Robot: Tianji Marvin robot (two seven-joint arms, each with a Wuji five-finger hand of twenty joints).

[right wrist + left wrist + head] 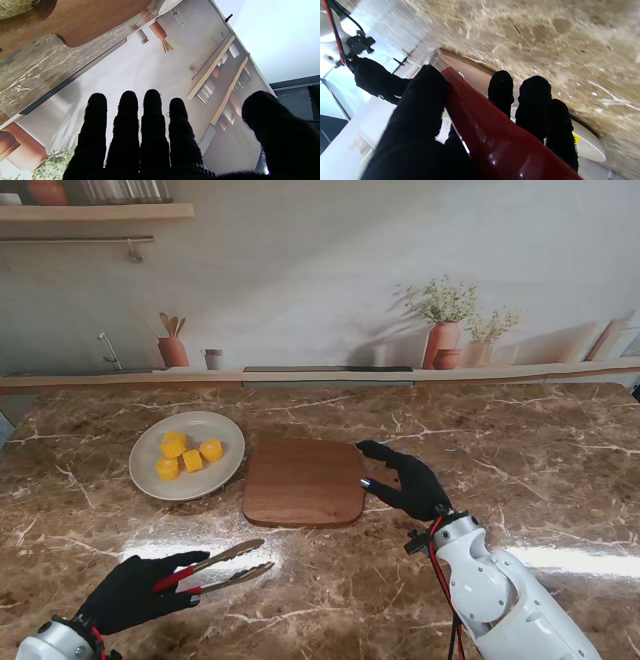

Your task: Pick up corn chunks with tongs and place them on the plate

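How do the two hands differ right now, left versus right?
The left hand is shut on the tongs, near me at the table's front; the right hand holds nothing, its fingers apart. The left hand sits over bare marble; the right hand reaches over the right edge of the cutting board. Both wear black gloves.

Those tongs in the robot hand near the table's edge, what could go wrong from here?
The left robot hand holds the tongs only by their red handles, so they might twist or slip out. Five corn chunks sit clustered on the plate; another dropped in could knock one off. The right robot hand hovers by the cutting board and could nudge it if lowered.
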